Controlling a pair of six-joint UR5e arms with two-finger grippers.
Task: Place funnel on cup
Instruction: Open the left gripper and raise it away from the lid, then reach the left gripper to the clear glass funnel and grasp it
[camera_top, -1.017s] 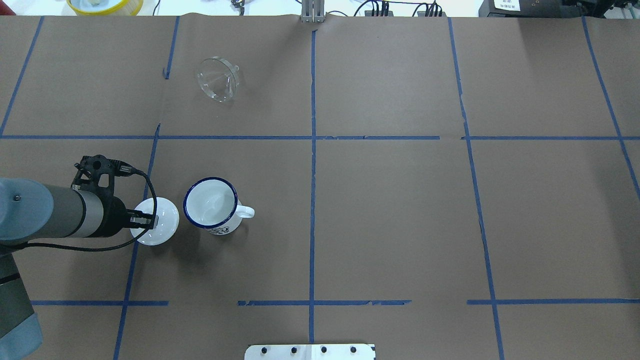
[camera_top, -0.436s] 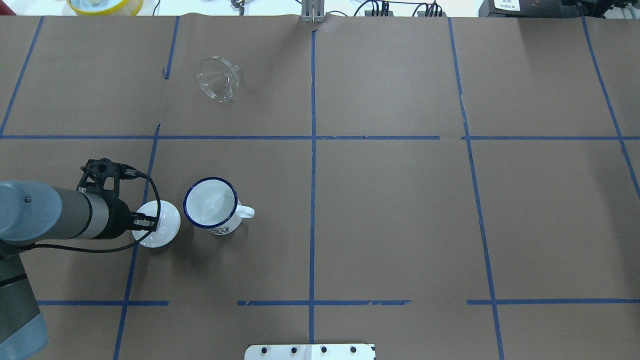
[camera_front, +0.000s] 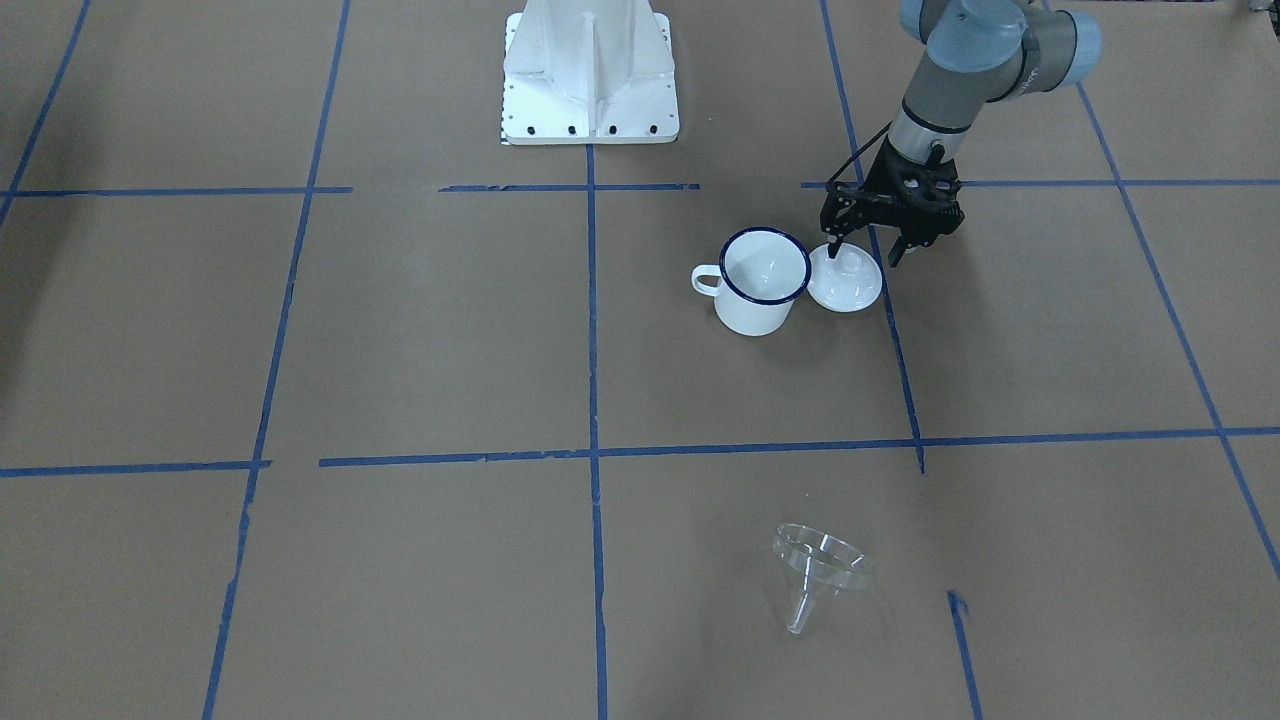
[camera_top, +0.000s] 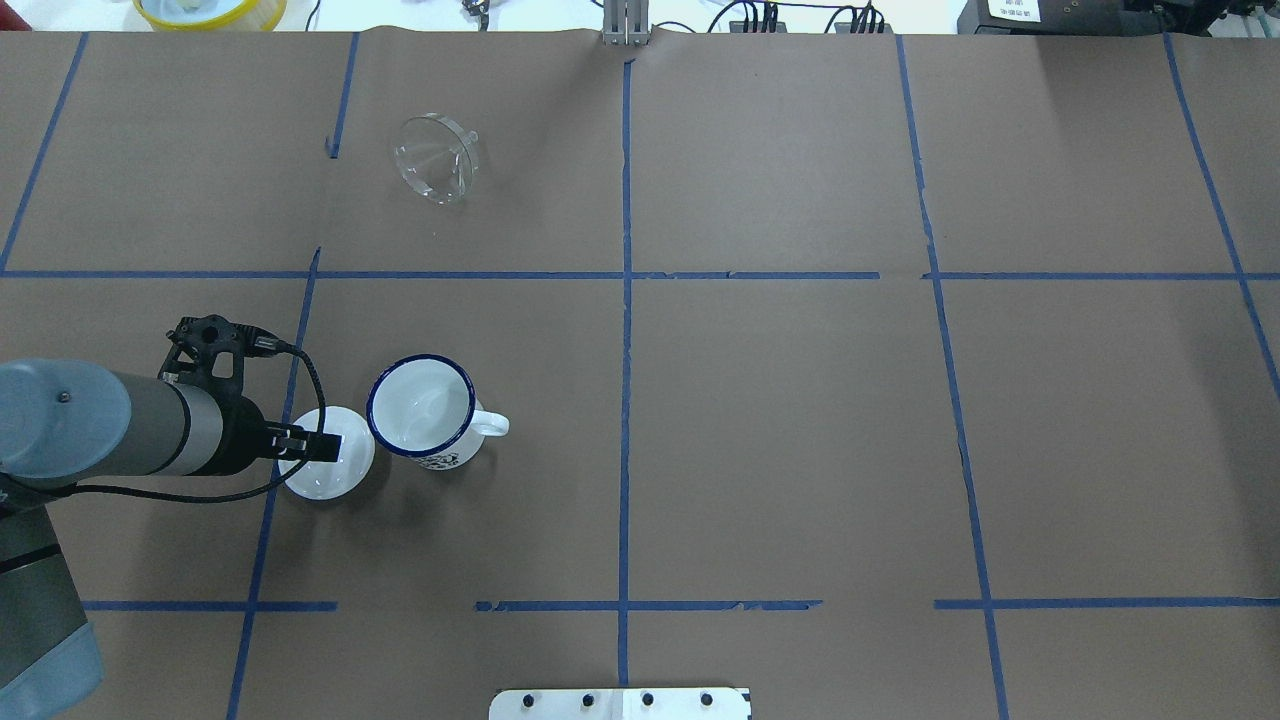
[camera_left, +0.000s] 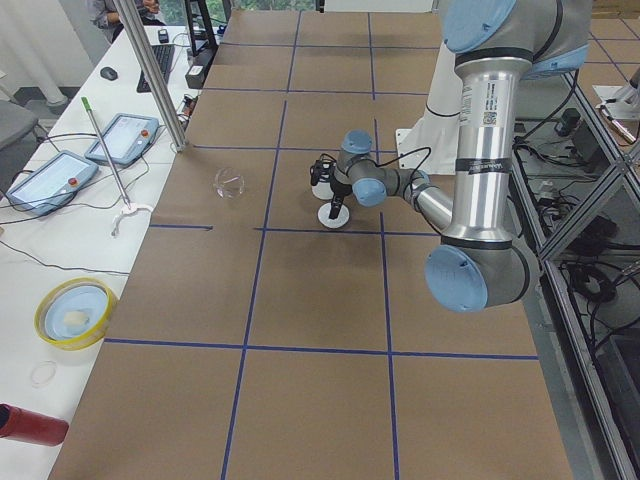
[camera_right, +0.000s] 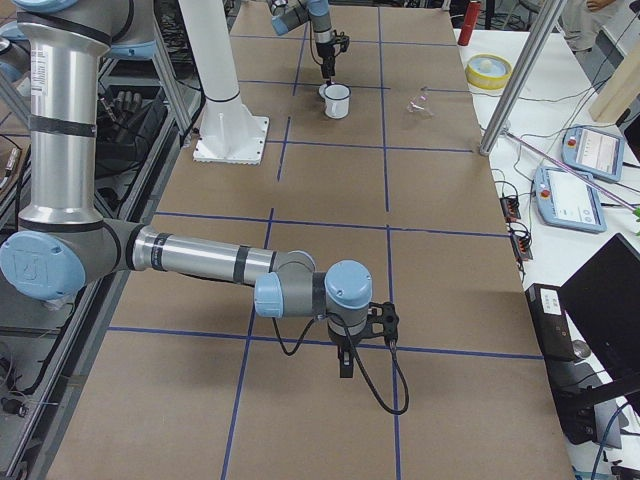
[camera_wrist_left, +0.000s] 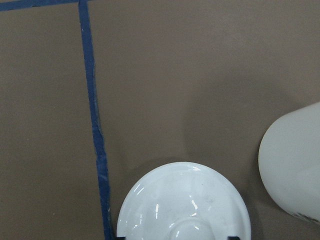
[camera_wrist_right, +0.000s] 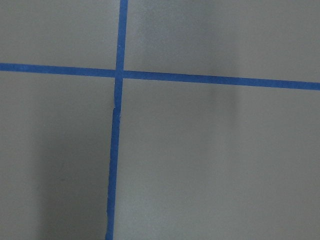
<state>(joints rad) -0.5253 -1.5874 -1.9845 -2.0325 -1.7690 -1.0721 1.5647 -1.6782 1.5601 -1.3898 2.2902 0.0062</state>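
- On the robot's left side of the table (camera_front: 400, 330), you see the left gripper (camera_front: 862, 256) over the lid (camera_front: 848, 288), jaws apart.
- The cup (camera_front: 760, 290) stands upright just beside the lid.
- The funnel (camera_front: 815, 572) lies tilted, well apart from the cup.
- Right gripper (camera_right: 345, 365): you cannot tell its state.

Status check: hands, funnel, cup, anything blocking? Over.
Left hand open over lid beside cup, holding nothing. Right hand off to the side, grip unreadable. Funnel lies loose at far side. Cup mouth uncovered.
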